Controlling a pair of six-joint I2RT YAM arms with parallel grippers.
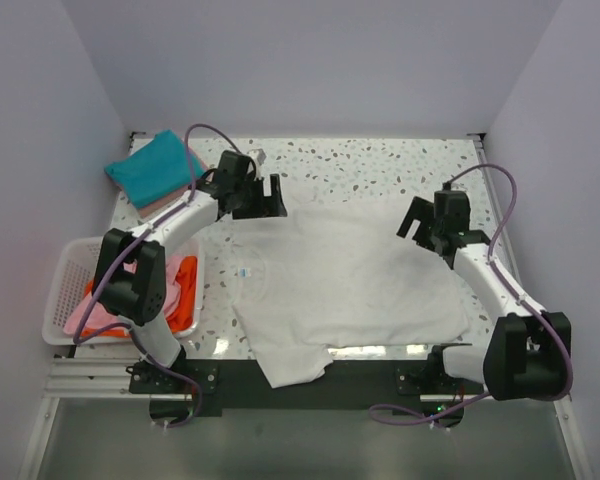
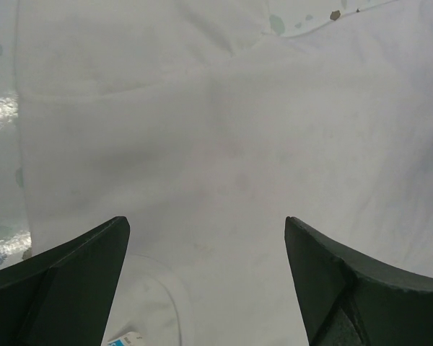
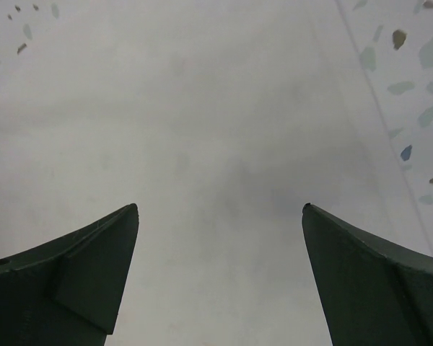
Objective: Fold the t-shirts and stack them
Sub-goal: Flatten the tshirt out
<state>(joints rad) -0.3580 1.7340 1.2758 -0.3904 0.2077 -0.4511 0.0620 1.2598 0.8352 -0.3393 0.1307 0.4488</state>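
Observation:
A white t-shirt (image 1: 340, 285) lies spread flat on the speckled table, collar to the left, one sleeve hanging over the near edge. My left gripper (image 1: 270, 198) is open and empty above the shirt's far left corner; its view shows white cloth (image 2: 224, 144) and the collar with a blue label (image 2: 123, 339). My right gripper (image 1: 412, 222) is open and empty above the shirt's far right part; its view shows plain white cloth (image 3: 202, 144). A folded teal t-shirt (image 1: 152, 167) lies on a pink one at the far left. Pink (image 1: 98, 315) and orange (image 1: 185, 290) shirts fill the basket.
A white lattice basket (image 1: 62, 290) stands on the table's left side. Lilac walls close in the left, back and right. The speckled tabletop (image 1: 380, 165) shows behind the white shirt. A black base rail (image 1: 360, 385) runs along the near edge.

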